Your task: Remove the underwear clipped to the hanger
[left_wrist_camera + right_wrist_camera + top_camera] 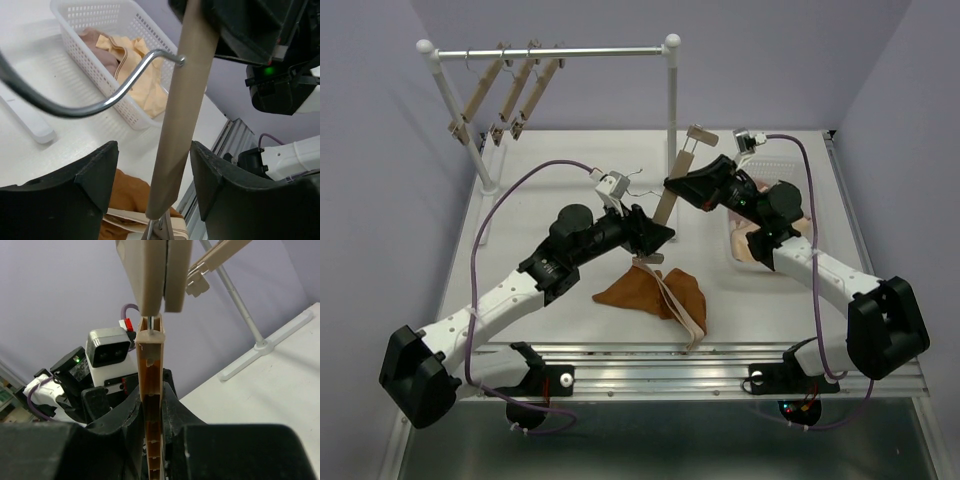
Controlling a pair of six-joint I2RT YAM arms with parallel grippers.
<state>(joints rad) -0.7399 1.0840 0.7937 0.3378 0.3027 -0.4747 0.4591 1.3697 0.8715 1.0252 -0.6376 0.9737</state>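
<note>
My right gripper (676,188) is shut on the bar of a beige clip hanger (669,197), holding it tilted above the table; the bar stands between its fingers in the right wrist view (151,405). My left gripper (658,240) is open, its fingers (102,165) on either side of the hanger's lower end (172,130) without touching it. The orange-brown underwear (650,290) lies mostly on the table, its lighter waistband (125,217) reaching up to the hanger's lower clip. The pale pink (92,40) and cream-beige (142,70) underwear lie in a white basket (100,75).
The basket (732,240) stands at the right, under my right arm. A white clothes rack (560,52) with three bare clip hangers (510,95) stands at the back left; its foot (30,125) lies on the table. The hanger's wire hook (115,95) points toward the left arm.
</note>
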